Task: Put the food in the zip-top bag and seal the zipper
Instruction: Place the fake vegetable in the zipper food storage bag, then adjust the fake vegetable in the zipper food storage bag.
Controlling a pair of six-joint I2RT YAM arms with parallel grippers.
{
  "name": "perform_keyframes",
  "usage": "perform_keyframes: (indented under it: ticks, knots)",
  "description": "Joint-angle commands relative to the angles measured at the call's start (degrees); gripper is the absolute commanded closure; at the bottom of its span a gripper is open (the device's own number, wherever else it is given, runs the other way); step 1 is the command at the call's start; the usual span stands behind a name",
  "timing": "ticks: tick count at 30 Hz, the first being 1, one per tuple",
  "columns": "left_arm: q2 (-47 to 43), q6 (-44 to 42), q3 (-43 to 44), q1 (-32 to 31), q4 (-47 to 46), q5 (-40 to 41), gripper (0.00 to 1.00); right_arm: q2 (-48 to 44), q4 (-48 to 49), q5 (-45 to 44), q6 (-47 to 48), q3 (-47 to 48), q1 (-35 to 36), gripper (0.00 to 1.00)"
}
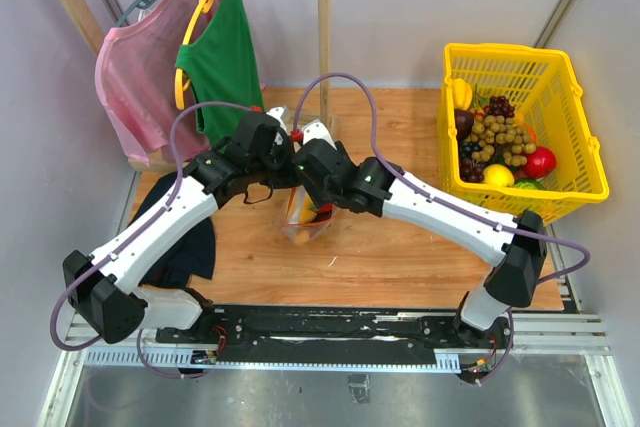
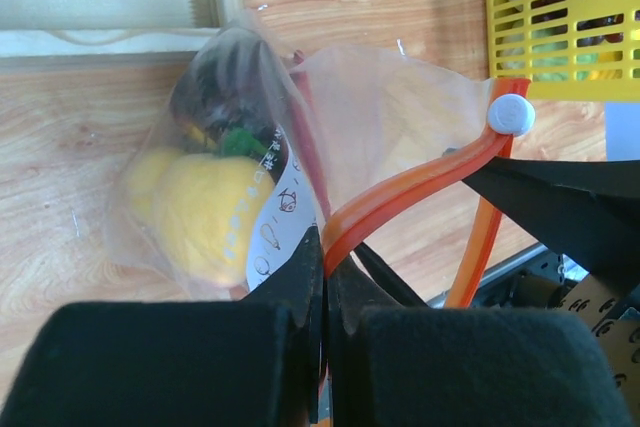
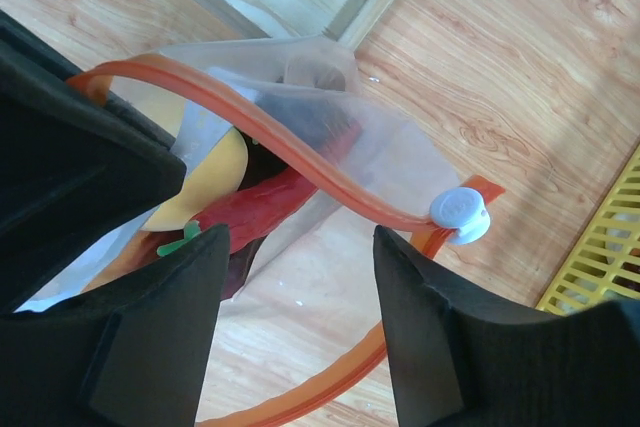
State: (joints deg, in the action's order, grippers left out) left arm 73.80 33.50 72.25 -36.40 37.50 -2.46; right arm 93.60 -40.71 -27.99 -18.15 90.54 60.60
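left claw [image 2: 323, 252]: black pads pressed together, pinching the zipper [image 2: 400, 195].
zip-top bag [image 2: 400, 107]: crinkly clear film on the wood table [image 2: 90, 147].
food [image 2: 205, 212]: inside the bag; round yellow fruit, glossy red pepper [image 3: 265, 209], rest blurred.
slider [image 2: 511, 114]: white, round.
right claw [image 3: 300, 242]: spread; contact with the zipper unclear.

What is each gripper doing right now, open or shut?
Left gripper: shut on the zipper.
Right gripper: open, holding nothing.
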Motion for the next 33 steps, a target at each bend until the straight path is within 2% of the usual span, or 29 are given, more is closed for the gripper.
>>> perform_keyframes:
  ticks: [1,10,17,22,27,28,33]
  knots:
    - [-1.6,0.4,0.2,-0.2,-2.3,-0.7,1.00,-3.5,3.0,2.9,1.6,-1.8,0.7,0.38]
    - [-1.1,0.3,0.6,-0.3,-1.8,-0.1,1.00,-11.6,5.1,8.1,4.2,-4.6,0.7,0.38]
    - [-1.3,0.1,0.8,-0.2,-1.6,0.2,1.00,-16.4,5.0,4.1,2.0,-9.8,-0.3,0.41]
    - [-1.7,0.0,0.5,-0.2,-1.3,0.7,1.00,-18.9,11.9,8.6,-2.9,-17.5,-2.4,0.46]
    - [-1.6,0.1,0.5,-0.3,-1.3,0.5,1.00,-17.2,18.0,12.7,-6.3,-20.9,-2.4,0.49]
    - [-1.7,0.0,0.5,-0.3,-1.1,0.6,1.00,-16.7,18.3,12.8,-6.5,-21.1,-2.5,0.52]
    - [-2.7,-1.0,0.6,-0.2,0.9,3.3,1.00,-15.5,16.0,11.5,-6.3,-19.5,-3.6,0.81]
